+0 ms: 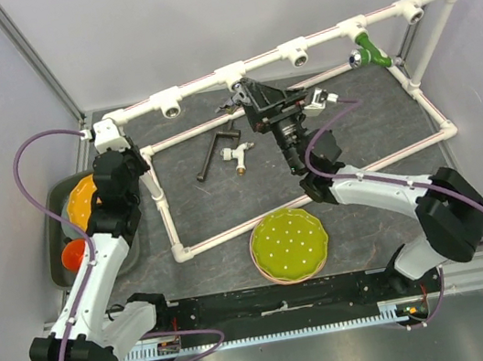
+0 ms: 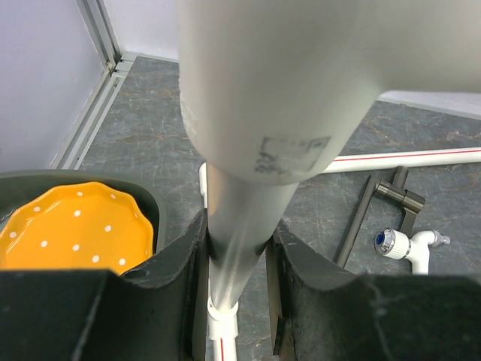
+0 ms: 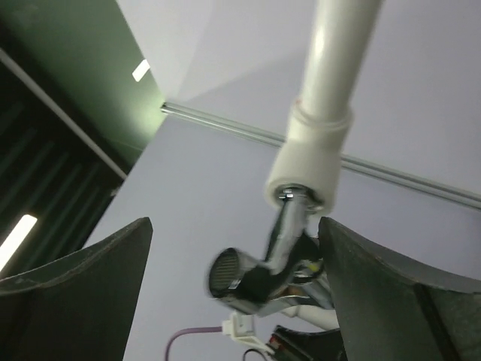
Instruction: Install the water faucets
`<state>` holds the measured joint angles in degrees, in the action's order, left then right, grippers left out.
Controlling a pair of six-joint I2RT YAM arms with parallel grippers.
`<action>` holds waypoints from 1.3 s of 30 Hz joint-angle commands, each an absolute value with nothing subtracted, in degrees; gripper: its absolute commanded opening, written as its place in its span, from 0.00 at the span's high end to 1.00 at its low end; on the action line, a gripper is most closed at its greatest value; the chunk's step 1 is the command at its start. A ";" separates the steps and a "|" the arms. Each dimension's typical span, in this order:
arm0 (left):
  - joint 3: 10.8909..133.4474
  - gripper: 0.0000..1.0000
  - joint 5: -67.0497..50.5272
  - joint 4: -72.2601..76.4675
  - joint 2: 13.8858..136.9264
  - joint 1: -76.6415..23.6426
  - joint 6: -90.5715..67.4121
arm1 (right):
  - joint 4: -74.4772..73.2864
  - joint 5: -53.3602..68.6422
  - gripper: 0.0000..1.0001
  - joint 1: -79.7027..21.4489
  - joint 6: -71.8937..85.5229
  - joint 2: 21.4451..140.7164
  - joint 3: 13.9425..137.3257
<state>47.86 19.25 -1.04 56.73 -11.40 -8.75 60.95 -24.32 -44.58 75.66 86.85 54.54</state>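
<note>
**Top view.** The white pipe frame [image 1: 169,213] lies on the dark mat [image 1: 358,128].
- The left gripper [image 1: 114,128] sits at the frame's rear left corner.
- The right gripper [image 1: 239,95] is at the second socket [image 1: 231,75] from the left on the raised rear rail. What lies between its fingers cannot be made out from here.
- The white faucet [image 1: 239,153] lies loose on the mat inside the frame, just beside the black bar [image 1: 212,151].
- A green fitting [image 1: 372,48] with a shiny end hangs from a socket further right on the rail.
- A green plate [image 1: 289,245] lies at the frame's near rail.
- An orange plate [image 1: 82,200] rests in a dark bin [image 1: 53,240] on the left.

**Left wrist view.** The left gripper is closed on a frame pipe [image 2: 234,218], with both fingers [image 2: 176,263] pressed against it. To the right, the white faucet and the bar lie on the mat, close together. The orange plate sits in the bin to the left.

**Right wrist view.** The silver faucet [image 3: 279,244] hangs from a white socket at the end of a pipe [image 3: 331,68], its stem entering the socket mouth. The right gripper is open. Its fingers [image 3: 105,263] stand wide apart on either side of the faucet, and neither touches it.
</note>
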 commanded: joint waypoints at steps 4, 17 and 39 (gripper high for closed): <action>49.57 0.98 15.82 0.35 55.90 -12.22 -15.91 | 64.80 -19.08 0.02 -44.56 72.44 74.37 50.19; 49.66 0.98 15.47 0.35 55.81 -12.22 -16.17 | 2.16 -19.25 0.02 -45.52 14.37 61.87 66.08; 49.66 0.98 15.47 0.35 55.81 -12.22 -16.26 | 12.01 -55.80 0.02 -63.63 -84.94 84.19 77.62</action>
